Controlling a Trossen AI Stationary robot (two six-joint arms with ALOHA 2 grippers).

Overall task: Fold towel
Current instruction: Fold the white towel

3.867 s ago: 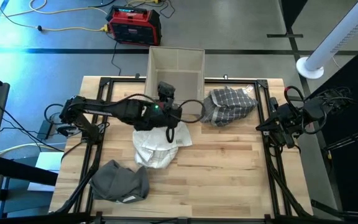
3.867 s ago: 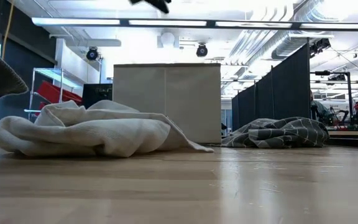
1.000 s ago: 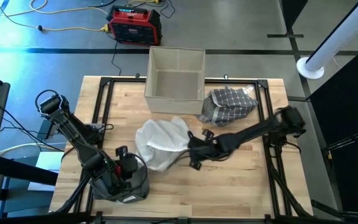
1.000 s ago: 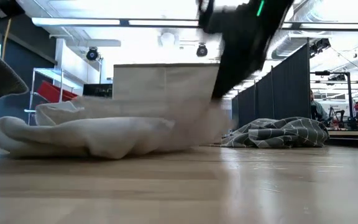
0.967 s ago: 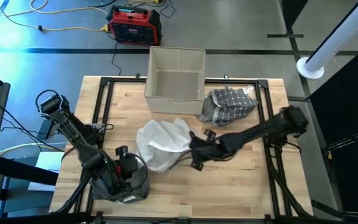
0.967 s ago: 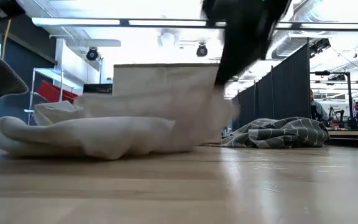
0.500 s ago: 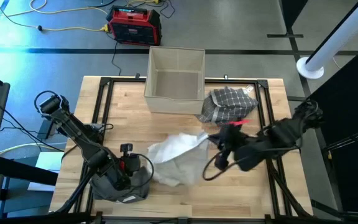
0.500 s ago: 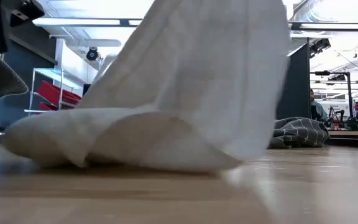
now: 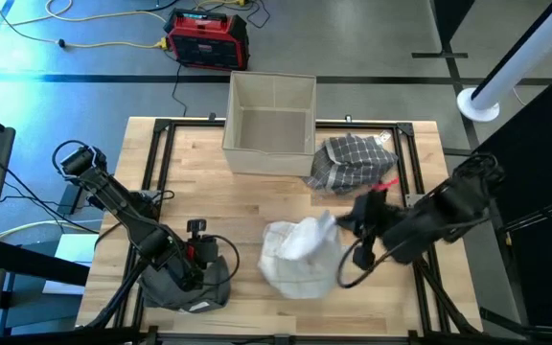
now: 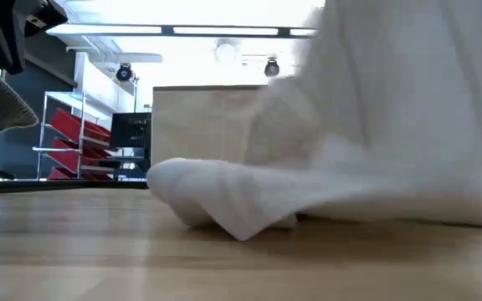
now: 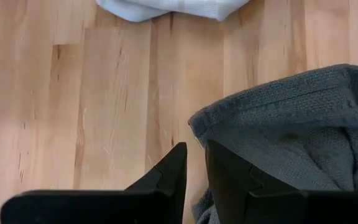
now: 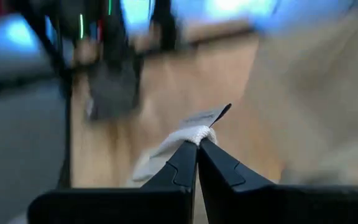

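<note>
**Thin corner pinch, slip risk**

Right gripper (image 12: 197, 144) clenched on a corner of the white towel (image 9: 300, 257), bunched mid-table. A hard tug could strip that edge free.

Left gripper (image 11: 192, 163) open at the edge of the grey towel (image 11: 297, 124) at the table's near-left.

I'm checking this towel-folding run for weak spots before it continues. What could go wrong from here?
The right gripper pinches only a thin corner of the white towel, so it may slip free while lifted. Most of that towel lies bunched on the table, so it may drag rather than spread. The left gripper sits at the edge of the grey towel and may snag it.
</note>
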